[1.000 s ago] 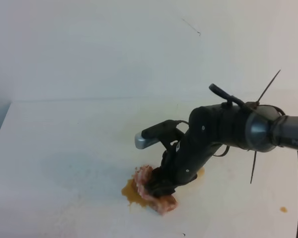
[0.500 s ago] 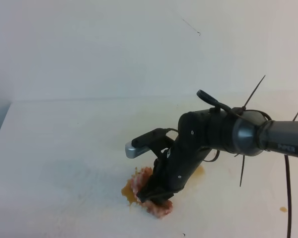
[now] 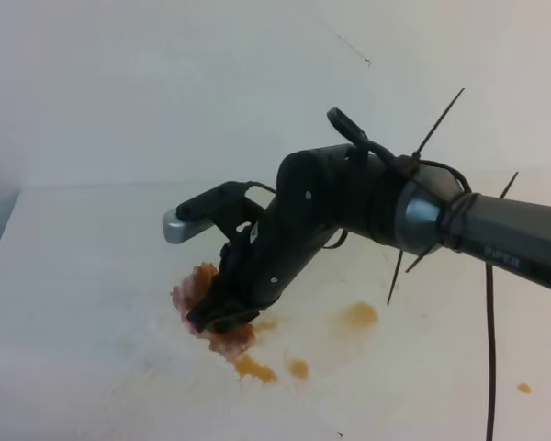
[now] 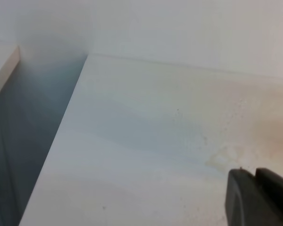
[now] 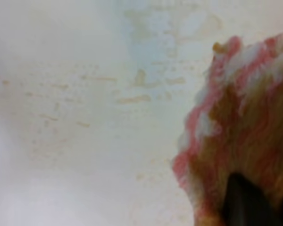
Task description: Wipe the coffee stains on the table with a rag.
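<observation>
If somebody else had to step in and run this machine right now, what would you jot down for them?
Right gripper: shut on the rag, pressing it to the table left of centre; the rag is soaked orange-brown.
Left gripper: only a dark corner shows in its own wrist view, state unclear, holding nothing visible.
Done: part of the spill is reduced to a pale smear.
Left: the coffee stains just below the rag, a blot to the right, and a dot near the right edge.
</observation>
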